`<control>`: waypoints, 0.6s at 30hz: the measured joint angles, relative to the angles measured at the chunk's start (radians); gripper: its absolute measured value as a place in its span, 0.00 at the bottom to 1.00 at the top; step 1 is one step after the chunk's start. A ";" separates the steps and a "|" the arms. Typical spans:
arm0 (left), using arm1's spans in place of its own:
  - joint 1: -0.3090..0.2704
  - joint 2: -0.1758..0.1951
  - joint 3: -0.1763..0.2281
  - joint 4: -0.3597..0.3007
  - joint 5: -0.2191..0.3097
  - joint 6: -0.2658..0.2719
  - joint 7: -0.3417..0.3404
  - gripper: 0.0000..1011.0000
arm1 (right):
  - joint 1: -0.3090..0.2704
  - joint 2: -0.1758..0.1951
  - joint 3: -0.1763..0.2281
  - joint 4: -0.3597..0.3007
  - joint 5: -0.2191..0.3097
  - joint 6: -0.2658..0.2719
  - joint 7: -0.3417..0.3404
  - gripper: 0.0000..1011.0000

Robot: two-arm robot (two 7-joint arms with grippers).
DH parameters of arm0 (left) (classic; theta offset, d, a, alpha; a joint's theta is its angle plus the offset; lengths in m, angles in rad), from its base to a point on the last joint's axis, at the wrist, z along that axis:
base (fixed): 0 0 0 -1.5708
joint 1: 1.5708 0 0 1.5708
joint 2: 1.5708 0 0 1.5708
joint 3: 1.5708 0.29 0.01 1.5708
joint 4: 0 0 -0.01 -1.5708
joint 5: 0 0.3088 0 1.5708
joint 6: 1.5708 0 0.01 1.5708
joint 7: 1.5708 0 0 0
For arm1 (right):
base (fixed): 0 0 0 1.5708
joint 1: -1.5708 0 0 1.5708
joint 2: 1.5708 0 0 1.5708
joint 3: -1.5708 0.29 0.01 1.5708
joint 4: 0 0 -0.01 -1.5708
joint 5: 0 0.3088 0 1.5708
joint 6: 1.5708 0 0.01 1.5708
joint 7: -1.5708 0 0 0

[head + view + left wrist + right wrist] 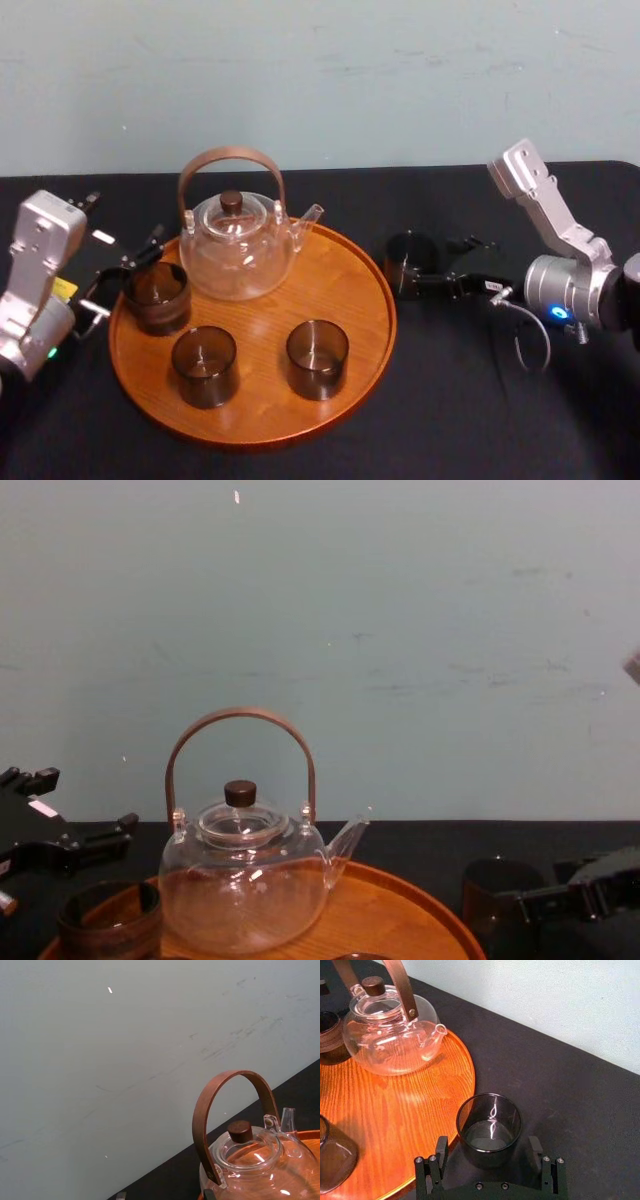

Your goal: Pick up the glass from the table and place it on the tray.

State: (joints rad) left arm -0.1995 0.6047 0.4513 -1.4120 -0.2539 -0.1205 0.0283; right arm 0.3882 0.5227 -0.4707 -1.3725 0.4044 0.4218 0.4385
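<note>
Between the wide-open jaws of the right gripper, the dark cylindrical glass stands ungripped on the black table just beside the round orange-brown wooden tray, lifting and placing still to come, while the left gripper waits across the tray.

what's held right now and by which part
Nothing held: right gripper fingers stand open either side of the dark glass, not touching; left gripper open by the tray.

There is one round orange-brown wooden tray with a low rim. There is one clear glass teapot with a curved brown handle. There are four dark smoky drinking glasses: the first glass, the second glass, the third glass and the fourth glass.
</note>
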 joint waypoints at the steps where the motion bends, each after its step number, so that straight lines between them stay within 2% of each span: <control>1: 0.000 0.000 0.000 0.000 0.000 0.000 0.000 0.99 | 0.005 -0.005 -0.001 0.009 -0.004 0.000 0.000 0.99; 18: 0.000 0.000 0.000 0.000 0.000 0.000 0.000 0.99 | 0.049 -0.055 -0.007 0.087 -0.045 -0.007 -0.001 0.99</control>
State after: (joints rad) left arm -0.1996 0.6047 0.4514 -1.4119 -0.2539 -0.1205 0.0283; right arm 0.4372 0.4678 -0.4775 -1.2853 0.3593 0.4149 0.4376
